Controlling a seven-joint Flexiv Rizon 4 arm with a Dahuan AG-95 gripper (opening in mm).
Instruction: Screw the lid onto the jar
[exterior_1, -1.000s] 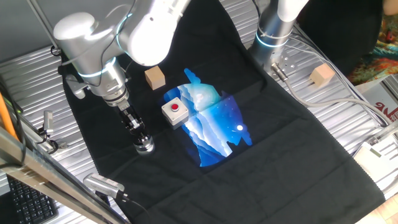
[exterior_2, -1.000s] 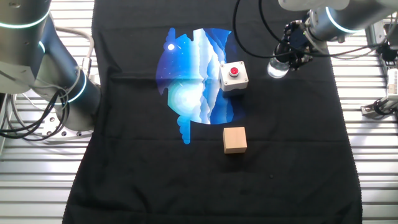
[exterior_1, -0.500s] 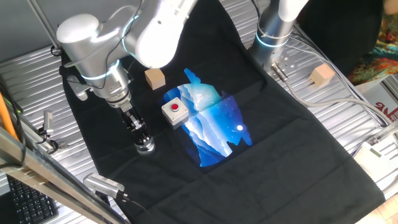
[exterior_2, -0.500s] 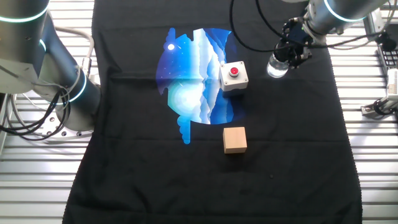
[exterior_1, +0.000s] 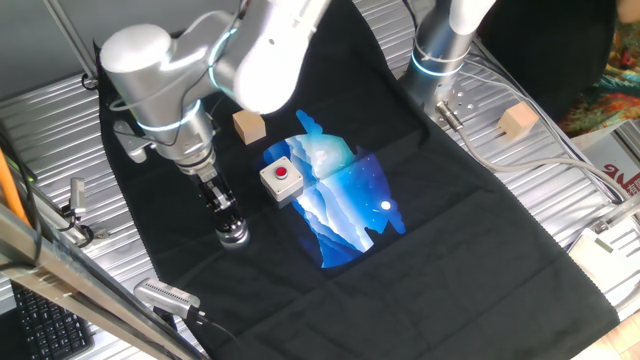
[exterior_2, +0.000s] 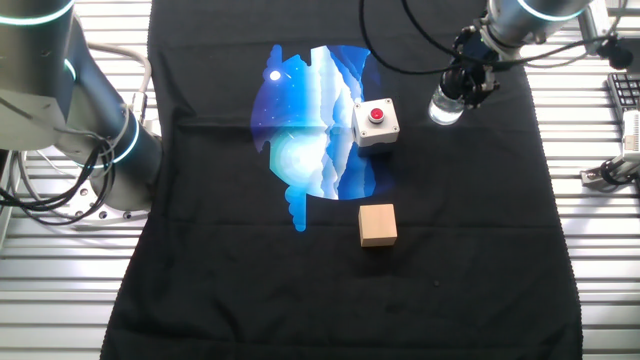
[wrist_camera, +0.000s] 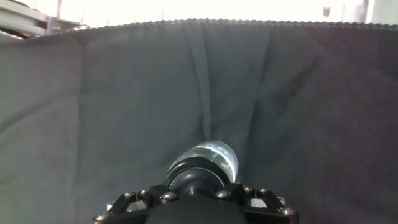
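The end effector (exterior_1: 226, 218) reaches steeply down over the near left part of the black cloth (exterior_1: 450, 230), its fingers clamped on the lid (wrist_camera: 198, 179), which sits on top of the jar (exterior_1: 234, 235). In the hand view the black lid fills the space directly ahead of the fingers, and the clear jar (wrist_camera: 214, 157) shows just beyond it, standing on the dark cloth. From the other fixed view the end effector (exterior_2: 462, 88) comes in from the upper right and the jar (exterior_2: 445, 106) is a pale see-through cylinder right under its tip. Just beside the jar stands the white box with a red button (exterior_1: 281, 178), at the edge of the blue and white print (exterior_1: 345, 205). Farther off lies a tan wooden cube (exterior_1: 249, 126). A second wooden cube (exterior_1: 518, 121) rests on the ribbed metal table (exterior_1: 560, 170), off the cloth at the far right.
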